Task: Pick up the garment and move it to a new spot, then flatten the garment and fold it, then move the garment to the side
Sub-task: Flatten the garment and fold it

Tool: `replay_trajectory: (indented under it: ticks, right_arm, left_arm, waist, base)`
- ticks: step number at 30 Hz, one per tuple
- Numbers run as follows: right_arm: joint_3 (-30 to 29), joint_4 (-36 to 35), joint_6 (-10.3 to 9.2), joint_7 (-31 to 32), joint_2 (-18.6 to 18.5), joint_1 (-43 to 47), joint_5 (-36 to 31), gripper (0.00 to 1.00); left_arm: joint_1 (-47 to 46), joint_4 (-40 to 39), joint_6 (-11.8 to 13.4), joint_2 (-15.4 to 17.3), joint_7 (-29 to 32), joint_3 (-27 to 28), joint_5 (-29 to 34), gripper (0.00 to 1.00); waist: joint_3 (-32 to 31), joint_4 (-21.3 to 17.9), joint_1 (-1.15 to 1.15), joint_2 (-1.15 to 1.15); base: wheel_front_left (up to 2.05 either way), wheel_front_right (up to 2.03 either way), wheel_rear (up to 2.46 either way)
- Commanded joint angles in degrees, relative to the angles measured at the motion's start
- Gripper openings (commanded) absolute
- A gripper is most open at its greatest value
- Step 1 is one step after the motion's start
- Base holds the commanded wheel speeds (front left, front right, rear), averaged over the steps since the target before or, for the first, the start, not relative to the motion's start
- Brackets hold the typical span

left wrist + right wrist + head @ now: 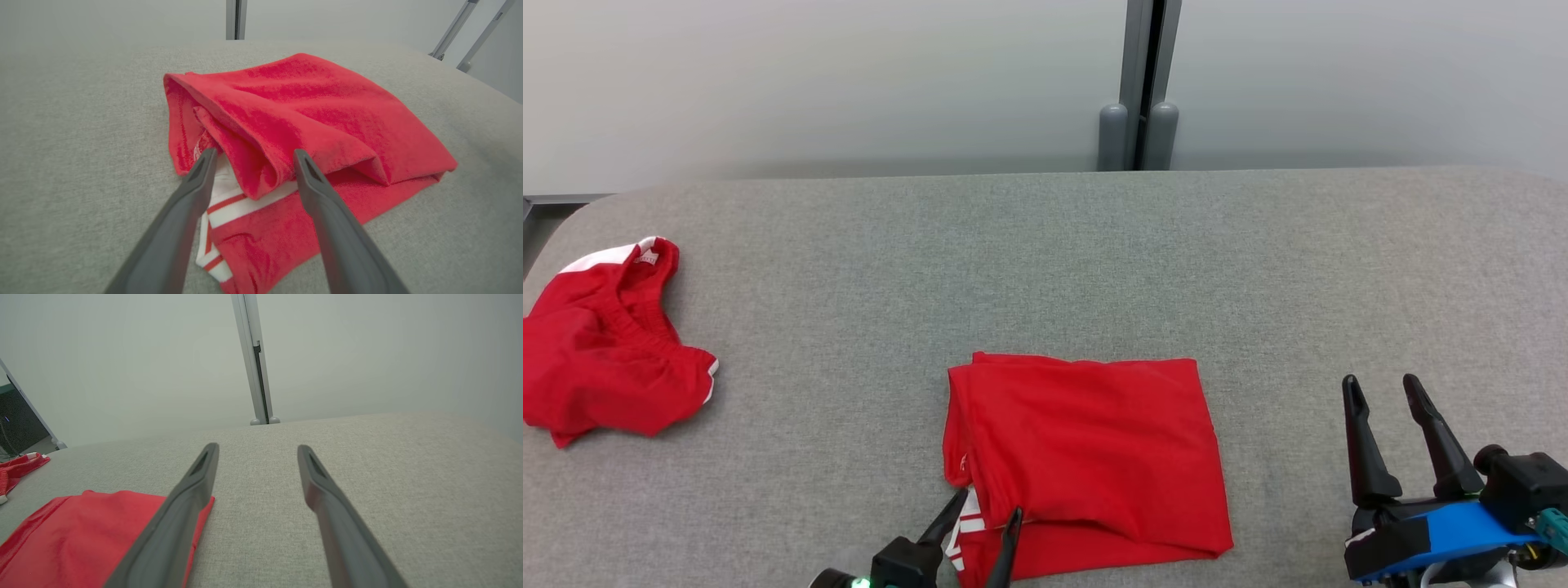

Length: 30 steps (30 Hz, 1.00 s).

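Head view, surface [1013,261]: a grey fabric-covered top is spanning the frame, with a pale wall and a grey post [1139,82] standing behind it.
Head view, folded garment [1094,441]: the red piece is lying flat as a rough rectangle at lower centre of the frame.
Head view, second garment [605,351]: a crumpled red piece with white trim is lying at the left edge, well apart from the folded one.
Head view, left claw [990,501]: it is entering from the bottom edge, its fingers standing apart over the lower left corner of the folded garment.
Head view, right claw [1380,380]: it is hovering at lower right with its fingers spread and nothing between them, apart from the cloth.
Left wrist view, left claw [255,152]: the two fingers are standing wide apart, straddling the near folded edge; whether they are touching the cloth cannot be told.
Left wrist view, folded garment [327,106]: the layers are stacking at centre frame, and a white striped band [245,204] is showing between the fingers.
Right wrist view, right claw [257,446]: the fingers are standing apart over the bare surface [388,477].
Right wrist view, folded garment [81,526]: it is lying at lower left, with its corner running behind the left-hand finger.
Right wrist view, second garment [16,469]: it is showing at the left edge.
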Motion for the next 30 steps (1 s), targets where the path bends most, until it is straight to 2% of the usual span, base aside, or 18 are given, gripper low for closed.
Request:
replay_trajectory:
  ticks: [1, 2, 3, 4, 5, 6, 7, 14, 25, 26, 27, 30]
  right_arm:
    - [0.04, 0.14, 0.03, 0.07, -0.01, -0.48, -0.25, 1.00]
    - [0.08, 0.27, 0.03, 0.03, -0.01, -0.62, -0.29, 1.00]
    - [0.14, 0.41, 0.03, 0.02, -0.01, -0.75, -0.35, 1.00]
    - [0.18, 0.47, 0.03, 0.03, -0.01, -0.82, -0.42, 1.00]
    - [0.19, 0.59, 0.03, 0.04, -0.01, -0.86, -0.45, 1.00]
    - [0.22, 0.67, 0.03, 0.03, -0.01, -0.95, -0.49, 1.00]
    - [0.27, 0.76, 0.03, -0.03, -0.01, -1.00, -0.51, 1.00]
    - [-0.09, 1.49, 0.03, -0.48, -0.01, -0.17, -0.37, 1.00]
    - [-2.46, 3.07, 0.03, -1.00, -0.02, 0.74, 0.19, 1.00]
    - [-2.40, 3.33, 0.03, -0.93, -0.02, 0.70, 0.14, 1.00]
    - [-2.27, 3.54, 0.03, -0.89, -0.02, 0.60, 0.07, 1.00]
    - [-1.93, 3.91, 0.03, -1.01, -0.03, 0.22, -0.02, 1.00]
  left_arm:
    - [-0.83, 0.52, -0.38, 0.41, 0.17, -0.17, -0.52, 1.00]
    - [-1.29, 1.42, -0.39, 0.42, 0.17, -0.47, -0.64, 1.00]
    - [-1.77, 2.27, -0.36, 0.39, 0.10, -0.74, -0.86, 0.70]
    - [-2.13, 3.12, -0.38, 0.35, -0.09, -0.96, -1.02, 0.47]
    - [-2.37, 3.88, -0.38, 0.33, -0.31, -1.14, -1.34, 0.38]
    - [-2.64, 4.75, -0.39, 0.32, -0.44, -1.36, -1.45, 0.12]
    - [-2.94, 5.35, -0.40, 0.31, -0.66, -1.56, -1.68, 0.00]
    - [-3.02, 6.59, -0.44, 0.78, -2.15, -2.70, -3.44, 0.00]
    - [2.88, -0.08, 0.17, 3.99, 0.95, -3.72, -5.10, 0.00]
    - [2.87, -0.45, 0.45, 4.02, 0.86, -3.67, -5.09, 0.45]
    - [2.70, -0.80, 0.76, 3.76, 0.38, -3.38, -5.35, 1.00]
    - [1.21, -2.24, 1.58, 3.33, -1.25, -2.70, -5.12, 1.00]
  waist:
    - [0.06, -0.03, 0.00, 0.00]
    - [0.12, -0.07, 0.00, 0.00]
    - [0.18, -0.11, 0.00, 0.00]
    - [0.25, -0.13, 0.00, 0.00]
    - [0.26, -0.13, 0.00, 0.00]
    - [0.28, -0.13, 0.00, 0.00]
    - [0.26, -0.13, 0.00, 0.00]
    - [-0.54, 0.49, 0.00, 0.00]
    - [-0.50, 1.91, 0.00, 0.00]
    - [-0.42, 1.97, 0.00, 0.00]
    - [-0.35, 1.99, 0.00, 0.00]
    - [-0.27, 1.97, 0.00, 0.00]
  base:
    - [0.00, 0.00, 0.00]
    - [0.00, 0.00, 0.00]
    - [0.00, 0.00, 0.00]
    - [0.00, 0.00, 0.00]
    - [0.00, 0.00, 0.00]
    - [0.00, 0.00, 0.00]
    - [0.00, 0.00, 0.00]
    - [0.00, 0.00, 0.00]
    - [0.00, 0.00, 0.00]
    - [0.00, 0.00, 0.00]
    - [0.00, 0.00, 0.00]
    - [0.00, 0.00, 0.00]
